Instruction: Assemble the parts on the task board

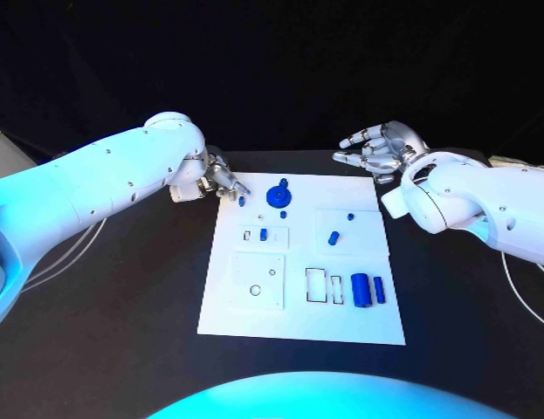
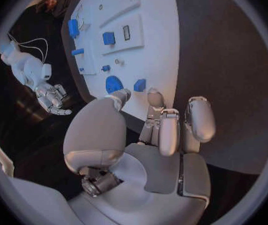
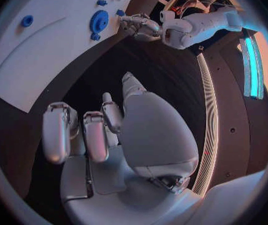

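While reaching for a small blue peg (image 1: 242, 200) at the task board (image 1: 299, 327) corner, left hand (image 1: 217, 181) ready for insertion; right hand (image 1: 375, 148) spread, empty, waiting apart.

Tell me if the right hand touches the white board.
Apart. In the head view the right hand hovers over black table beyond the board's far corner.

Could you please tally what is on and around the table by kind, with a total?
Hands: 2, the left hand and the right hand
Task board: 1
Round blue part: 1
Long blue parts: 2
Small blue parts: 6, one of them tiny and hard to make out
Total: 12
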